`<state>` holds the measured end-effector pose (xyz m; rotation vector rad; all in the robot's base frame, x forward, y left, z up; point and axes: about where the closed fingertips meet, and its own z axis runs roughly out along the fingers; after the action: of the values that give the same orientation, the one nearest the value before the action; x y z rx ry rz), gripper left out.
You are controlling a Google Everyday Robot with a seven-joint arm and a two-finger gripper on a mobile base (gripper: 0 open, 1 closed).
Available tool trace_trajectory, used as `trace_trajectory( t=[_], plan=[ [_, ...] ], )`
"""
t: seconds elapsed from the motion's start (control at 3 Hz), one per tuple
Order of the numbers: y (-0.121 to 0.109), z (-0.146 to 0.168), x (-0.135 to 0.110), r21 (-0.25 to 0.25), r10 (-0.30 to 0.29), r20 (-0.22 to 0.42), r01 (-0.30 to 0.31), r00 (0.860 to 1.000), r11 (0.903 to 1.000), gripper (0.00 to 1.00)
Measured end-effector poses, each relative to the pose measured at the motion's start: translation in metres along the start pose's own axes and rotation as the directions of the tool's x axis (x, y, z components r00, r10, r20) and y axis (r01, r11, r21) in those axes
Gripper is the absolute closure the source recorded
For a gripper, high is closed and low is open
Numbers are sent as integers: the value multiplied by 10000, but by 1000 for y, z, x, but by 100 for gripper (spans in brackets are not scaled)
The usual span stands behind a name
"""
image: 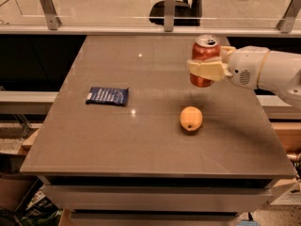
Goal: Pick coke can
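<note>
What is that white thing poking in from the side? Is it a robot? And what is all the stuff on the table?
Yes, it is a robot's arm, white and rounded, reaching in from the right of the picture. At its end is the gripper, a hand with just two fingers that squeeze together. Right now the fingers are closed around the coke can, a red can with a silver top, and the can looks to be held a little above the table. There is only one picture, from a camera looking down at the grey table. I cannot tell what the camera is fixed to. Two other things lie on the table: a round orange fruit just in front of the can, and a flat dark-blue snack packet off to the left.
</note>
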<state>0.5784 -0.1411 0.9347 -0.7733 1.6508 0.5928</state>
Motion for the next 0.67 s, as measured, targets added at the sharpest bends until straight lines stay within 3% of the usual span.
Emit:
trace_trajectory(
  t=[0.67],
  plan=[
    [0, -5, -51, 83, -769, 294, 767, 9966, 9970, 100]
  ],
)
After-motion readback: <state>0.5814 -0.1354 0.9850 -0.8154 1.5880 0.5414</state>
